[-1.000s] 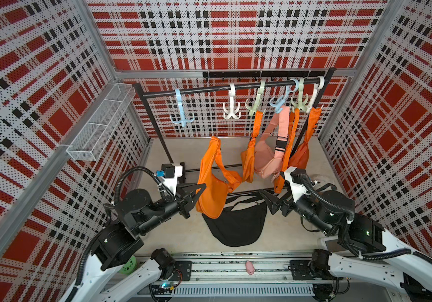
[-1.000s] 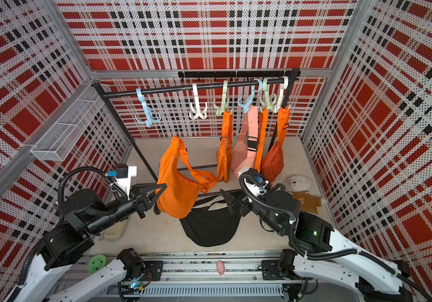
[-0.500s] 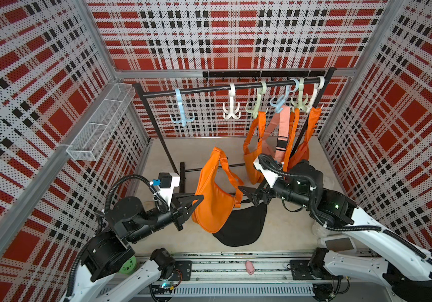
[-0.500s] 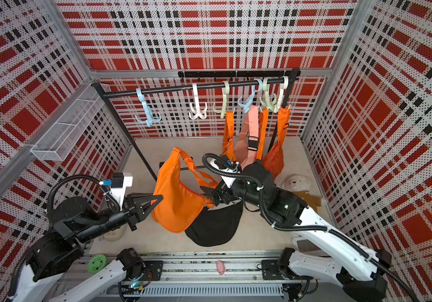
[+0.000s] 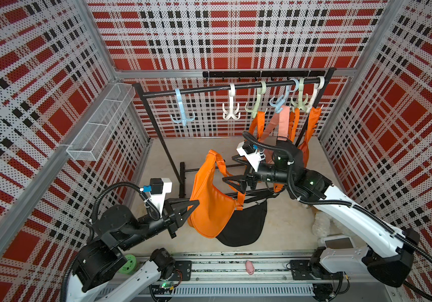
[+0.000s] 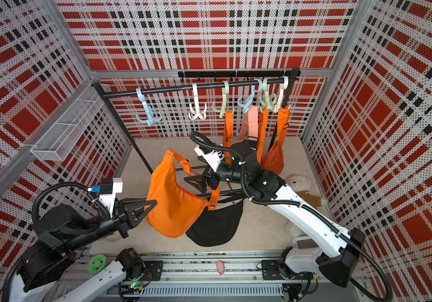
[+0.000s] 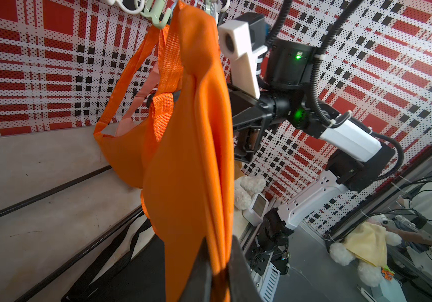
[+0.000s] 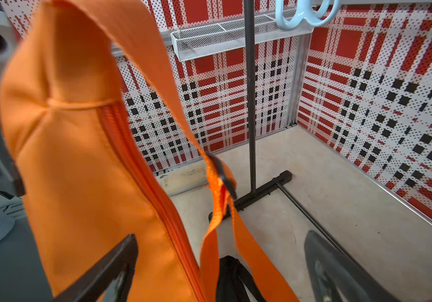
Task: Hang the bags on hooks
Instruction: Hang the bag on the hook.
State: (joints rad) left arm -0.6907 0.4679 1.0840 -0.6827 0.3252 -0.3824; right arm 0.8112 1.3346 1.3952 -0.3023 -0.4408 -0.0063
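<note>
An orange bag (image 5: 209,206) (image 6: 170,204) hangs in the air in front of the rack. My left gripper (image 5: 194,202) (image 7: 218,251) is shut on the bag's edge. The bag's orange strap (image 5: 221,164) (image 8: 217,183) loops off its top corner. My right gripper (image 5: 229,180) (image 8: 221,236) is open beside the bag, and in the right wrist view the strap hangs between its spread fingers. On the black rail (image 5: 235,86) a light blue hook (image 5: 182,115) and a white hook (image 5: 231,109) hang bare.
Orange and pink bags (image 5: 284,123) hang from the hooks at the rail's right end, behind my right arm. A black bag (image 5: 243,227) lies on the floor under the orange one. A wire basket (image 5: 102,123) is on the left wall. A white plush toy (image 5: 322,224) lies at the right.
My right arm has swung in from the front right to the orange bag's strap. My left gripper has drawn the bag slightly nearer the front.
</note>
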